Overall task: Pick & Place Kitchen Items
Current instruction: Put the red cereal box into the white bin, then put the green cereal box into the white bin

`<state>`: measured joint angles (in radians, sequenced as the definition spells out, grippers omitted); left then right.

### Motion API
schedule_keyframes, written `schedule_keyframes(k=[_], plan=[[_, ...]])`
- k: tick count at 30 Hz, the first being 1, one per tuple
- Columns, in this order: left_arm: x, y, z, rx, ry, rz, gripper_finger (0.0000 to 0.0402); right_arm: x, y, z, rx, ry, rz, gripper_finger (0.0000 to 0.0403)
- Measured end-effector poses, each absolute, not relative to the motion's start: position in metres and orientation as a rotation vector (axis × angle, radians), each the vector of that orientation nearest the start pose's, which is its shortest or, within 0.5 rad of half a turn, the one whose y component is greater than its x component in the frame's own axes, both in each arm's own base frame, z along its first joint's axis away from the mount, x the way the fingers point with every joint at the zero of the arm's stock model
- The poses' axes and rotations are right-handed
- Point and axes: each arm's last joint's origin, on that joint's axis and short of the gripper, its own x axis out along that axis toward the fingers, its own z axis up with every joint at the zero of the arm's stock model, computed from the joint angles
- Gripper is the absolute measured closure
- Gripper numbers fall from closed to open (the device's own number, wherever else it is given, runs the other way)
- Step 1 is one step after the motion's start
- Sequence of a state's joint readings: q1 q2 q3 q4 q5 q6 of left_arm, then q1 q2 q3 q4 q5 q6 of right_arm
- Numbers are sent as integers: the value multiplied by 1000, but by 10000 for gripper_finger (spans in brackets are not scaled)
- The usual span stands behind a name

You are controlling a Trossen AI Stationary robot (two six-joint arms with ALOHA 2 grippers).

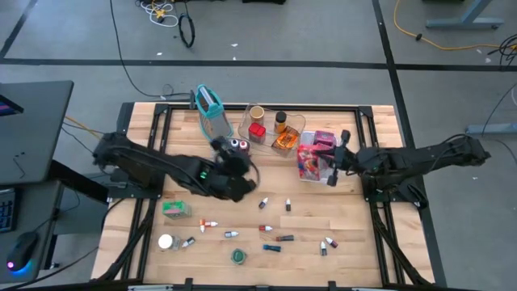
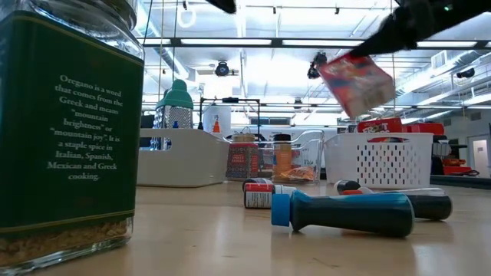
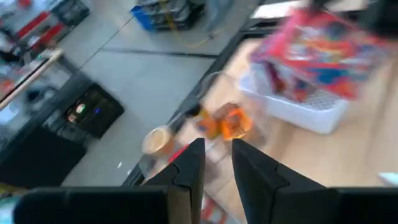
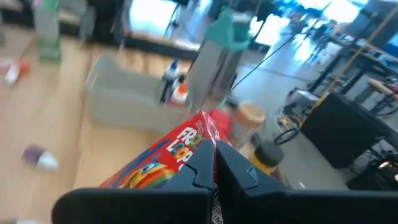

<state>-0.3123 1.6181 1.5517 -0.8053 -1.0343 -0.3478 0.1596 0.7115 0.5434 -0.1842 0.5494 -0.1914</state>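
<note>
- My right tool (image 4: 214,163) is clenched on a red cereal packet (image 4: 163,160), held in the air over the white basket (image 1: 317,171) near the table's (image 1: 355,234) far right, likely to drop it in.
- Packet: red, glossy, colourful print, crumpled at the pinch.
- My left tool (image 3: 216,163) hovers mid-table by the grey tray (image 1: 234,149), slightly parted, holding nothing.

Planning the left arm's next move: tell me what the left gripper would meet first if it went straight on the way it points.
Probably the clear tray holding the amber jar: the left gripper points straight at it. Depth is unclear, so that is a guess.
</note>
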Motion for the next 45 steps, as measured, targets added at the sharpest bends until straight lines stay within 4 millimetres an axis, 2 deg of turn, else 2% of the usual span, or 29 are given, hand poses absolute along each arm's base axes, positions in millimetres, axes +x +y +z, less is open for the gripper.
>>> schedule_keyframes(k=[3, 5, 9, 16, 23, 37, 45], plan=[[307, -75, 358, 179, 498, 823, 326, 154, 12, 253, -344, 432, -386, 398], [298, -73, 352, 180, 497, 829, 332, 152, 14, 243, -393, 471, -403, 398], [279, -68, 330, 127, 487, 865, 340, 147, 16, 229, -479, 497, -500, 399], [251, -60, 291, 32, 459, 921, 341, 141, 22, 199, -578, 559, -449, 397], [240, -55, 283, 22, 412, 962, 341, 135, 22, 170, -625, 594, -424, 387], [241, -56, 285, 33, 398, 960, 341, 139, 22, 176, -713, 543, -478, 294], [242, -56, 285, 31, 399, 957, 341, 145, 24, 191, -621, 391, -507, 264]])
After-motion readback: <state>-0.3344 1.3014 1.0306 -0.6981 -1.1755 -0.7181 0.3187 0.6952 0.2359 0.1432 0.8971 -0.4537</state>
